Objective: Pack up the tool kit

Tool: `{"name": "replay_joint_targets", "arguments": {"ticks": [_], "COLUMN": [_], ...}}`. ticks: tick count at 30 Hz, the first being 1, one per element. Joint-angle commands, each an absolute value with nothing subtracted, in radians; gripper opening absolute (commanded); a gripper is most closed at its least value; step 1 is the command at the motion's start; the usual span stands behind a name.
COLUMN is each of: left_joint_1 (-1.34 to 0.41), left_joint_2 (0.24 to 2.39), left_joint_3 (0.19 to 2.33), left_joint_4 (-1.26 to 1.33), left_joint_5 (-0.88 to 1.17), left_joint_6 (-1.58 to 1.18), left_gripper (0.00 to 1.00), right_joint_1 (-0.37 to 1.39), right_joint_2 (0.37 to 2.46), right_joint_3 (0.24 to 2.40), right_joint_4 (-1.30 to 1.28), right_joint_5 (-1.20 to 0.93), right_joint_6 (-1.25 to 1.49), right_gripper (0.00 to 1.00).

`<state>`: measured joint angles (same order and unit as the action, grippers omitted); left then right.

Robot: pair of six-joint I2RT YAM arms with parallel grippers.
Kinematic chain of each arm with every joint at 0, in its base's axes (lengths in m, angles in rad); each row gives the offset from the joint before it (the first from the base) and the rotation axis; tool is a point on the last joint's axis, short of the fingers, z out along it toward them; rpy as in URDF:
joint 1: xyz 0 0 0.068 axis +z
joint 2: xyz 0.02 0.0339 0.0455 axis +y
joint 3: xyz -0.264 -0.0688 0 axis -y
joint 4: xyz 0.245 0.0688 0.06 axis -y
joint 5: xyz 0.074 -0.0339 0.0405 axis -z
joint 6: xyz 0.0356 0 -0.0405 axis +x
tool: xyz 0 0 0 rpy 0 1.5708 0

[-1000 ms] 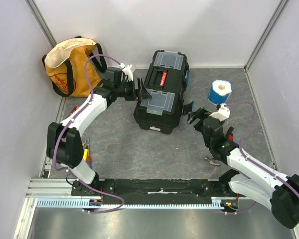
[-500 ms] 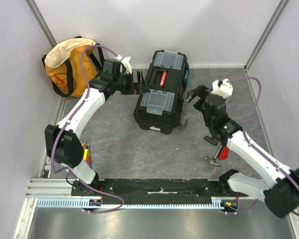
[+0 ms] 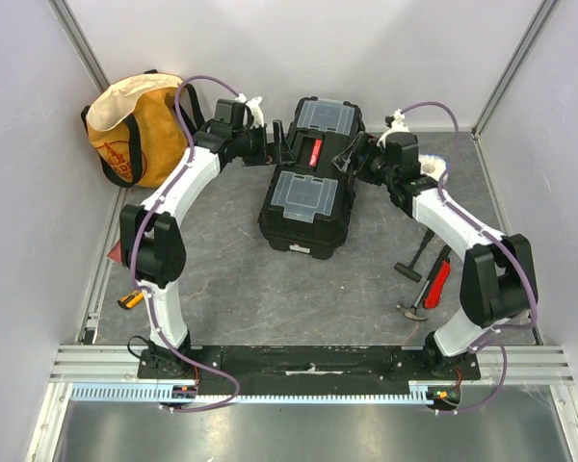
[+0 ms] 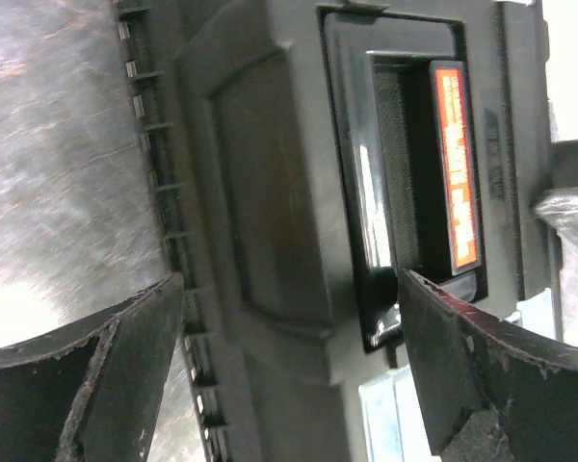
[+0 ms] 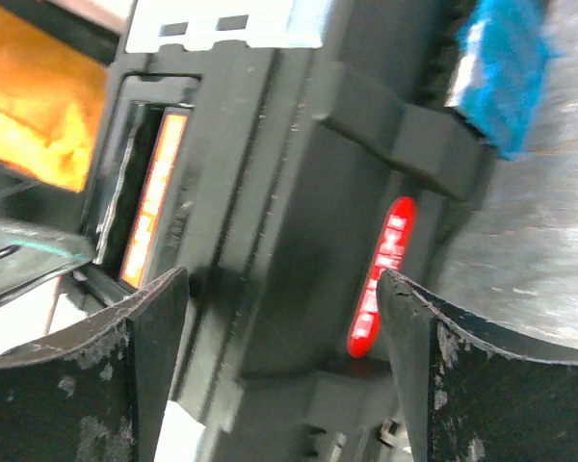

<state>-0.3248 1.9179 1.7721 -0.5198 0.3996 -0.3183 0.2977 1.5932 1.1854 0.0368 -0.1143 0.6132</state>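
Tool kit [image 3: 308,197] of black plastic lies at the far middle of the table [image 3: 241,284], with two clear-lidded compartments on top and a handle [image 3: 314,152] between them. At the handle's left stands the left gripper [image 3: 281,146] and at its right the right gripper [image 3: 353,156]. Both have their fingers spread wide and hold nothing; whether they touch the tool kit cannot be told. Both wrist views show the handle recess close up, with an orange-red label [image 4: 456,164] whose print is too blurred to read. Only the right wrist view shows a blue latch [image 5: 496,77] and a red dotted strip [image 5: 378,279]. A yellow-orange bag [image 3: 140,130] sits far left, and a hammer [image 3: 409,308] lies near right.
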Motion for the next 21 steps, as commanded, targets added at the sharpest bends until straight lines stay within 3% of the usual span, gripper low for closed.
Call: {"name": "replay_joint_targets", "arguments": {"ticks": [1, 7, 12, 21], "left_joint_1": [-0.311, -0.31, -0.299, -0.258], "left_joint_2": [1.988, 1.999, 1.935, 1.677], "left_joint_3": [1.861, 1.818, 1.679, 1.327], "left_joint_4": [-0.5, -0.502, -0.468, -0.357], "left_joint_5": [0.448, 0.508, 0.543, 0.535], "left_joint_6": [-0.29, -0.304, -0.339, -0.393], "left_gripper": [0.94, 0.87, 0.77, 0.75], "right_joint_1": [0.299, 0.334, 0.457, 0.655], "right_joint_2": [1.669, 1.68, 1.683, 1.591], "right_joint_3": [1.249, 1.183, 1.154, 1.072], "right_joint_4": [0.054, 0.106, 0.115, 0.101], "right_joint_5": [-0.319, -0.374, -0.353, -0.16], "right_joint_6": [0.609, 0.687, 0.738, 0.802], "right_gripper": [0.83, 0.73, 0.57, 0.53]}}
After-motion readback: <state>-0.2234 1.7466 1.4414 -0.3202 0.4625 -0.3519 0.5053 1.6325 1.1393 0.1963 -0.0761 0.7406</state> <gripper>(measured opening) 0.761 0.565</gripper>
